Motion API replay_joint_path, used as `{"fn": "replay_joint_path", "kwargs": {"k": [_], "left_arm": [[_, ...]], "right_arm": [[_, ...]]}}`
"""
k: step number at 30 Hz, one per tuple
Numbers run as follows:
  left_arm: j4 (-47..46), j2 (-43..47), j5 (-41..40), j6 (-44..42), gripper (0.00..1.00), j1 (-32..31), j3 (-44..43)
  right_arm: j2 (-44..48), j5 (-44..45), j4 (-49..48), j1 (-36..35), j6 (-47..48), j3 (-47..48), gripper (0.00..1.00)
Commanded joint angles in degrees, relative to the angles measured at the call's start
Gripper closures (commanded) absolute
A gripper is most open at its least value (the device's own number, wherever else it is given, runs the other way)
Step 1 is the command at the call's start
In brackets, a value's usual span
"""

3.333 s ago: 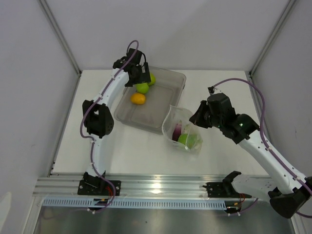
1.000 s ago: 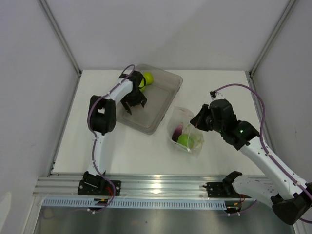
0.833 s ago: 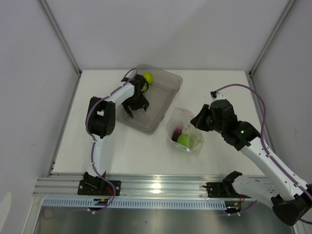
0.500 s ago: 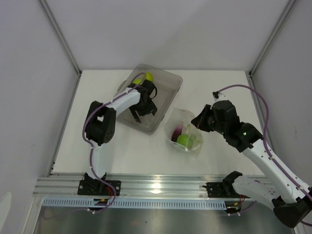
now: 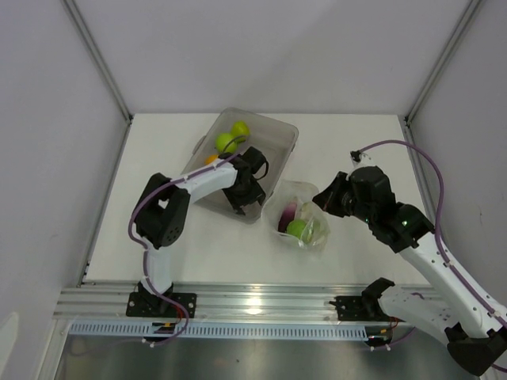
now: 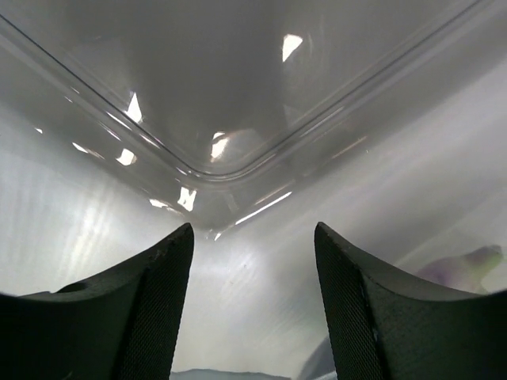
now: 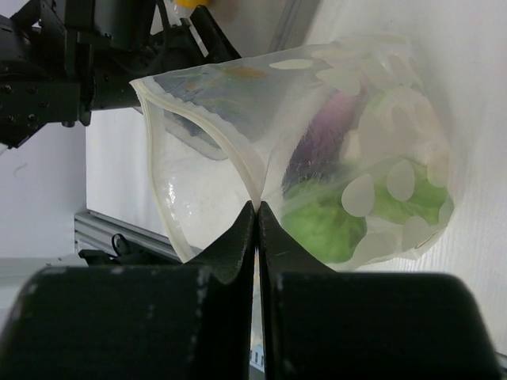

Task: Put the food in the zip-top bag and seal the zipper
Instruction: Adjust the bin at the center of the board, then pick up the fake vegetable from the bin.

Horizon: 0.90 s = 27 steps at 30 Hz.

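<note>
While the right gripper [image 7: 255, 207] is seen at the bottom centre of the right wrist view, its two fingers are pressed together on the rim of the zip-top bag [image 7: 206, 190], so that the bag is clamped at its mouth. The zipper [image 7: 224, 133] is seen as a thick pale strip running from the upper left of that frame down to the pinch, and the mouth is held gaping. A purple eggplant piece [image 7: 321, 138] and a green fruit [image 7: 321, 229] are seen through the plastic, in the right half of the frame.

In the overhead view the bag [image 5: 279, 190] is found just right of centre on the white table [image 5: 356, 142], with the right gripper [image 5: 321, 199] at its right edge. A grey tray [image 5: 273, 146] lies to its upper left, set askew. Two green fruits [image 5: 224, 142] [image 5: 239, 128] are seen at the tray's upper end, and an orange fruit [image 5: 211, 159] is partly hidden by the left arm.

The left gripper [image 5: 242, 199] is placed at the tray's lower corner. In the left wrist view its jaws are seen spread apart, with the tray's rounded corner [image 6: 214, 170] beyond them at centre; whether the tray is touched cannot be told.
</note>
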<state>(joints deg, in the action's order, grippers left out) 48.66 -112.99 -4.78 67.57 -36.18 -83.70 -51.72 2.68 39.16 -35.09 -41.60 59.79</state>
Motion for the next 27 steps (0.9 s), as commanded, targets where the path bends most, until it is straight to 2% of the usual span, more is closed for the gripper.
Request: {"fn": "replay_joint_path", "kwargs": {"k": [1, 8, 11, 14, 16, 21, 23, 27], "left_arm": [[-1.29, 4.18, 1.35, 4.58, 0.35, -4.58, 0.64], [-3.49, 5.67, 2.4, 11.96, 0.36, -8.38, 1.17], [-3.84, 6.37, 1.71, 11.71, 0.37, -7.94, -0.31], [-1.12, 7.34, -3.12, 9.61, 0.37, -6.8, -1.99], [-1.03, 8.31, -5.41, 6.89, 0.31, -5.66, -2.6], [0.55, 10.15, -12.53, -4.45, 0.02, -1.62, -5.58], [1.08, 9.98, -13.5, -8.31, 0.0, 0.05, -6.21], [5.64, 7.79, -15.87, -10.26, 0.0, 4.97, -10.25]], "right_arm": [[1.36, 1.01, -1.1, -0.77, -1.02, 0.06, 1.0], [1.19, 1.36, -1.19, -1.47, -1.11, 0.24, 1.0], [1.19, 1.45, -0.84, -1.56, -1.02, 0.24, 1.0], [1.19, 1.54, -0.57, -1.56, -0.76, 0.33, 1.0], [1.1, 1.54, -0.49, -1.56, -0.5, 0.5, 1.0], [0.22, 1.63, -0.84, -1.47, -0.06, 0.42, 1.0], [-0.3, 1.37, -1.36, -1.56, 0.12, 0.42, 1.0], [-1.62, 0.84, -2.33, -1.56, 0.21, 0.24, 1.0]]}}
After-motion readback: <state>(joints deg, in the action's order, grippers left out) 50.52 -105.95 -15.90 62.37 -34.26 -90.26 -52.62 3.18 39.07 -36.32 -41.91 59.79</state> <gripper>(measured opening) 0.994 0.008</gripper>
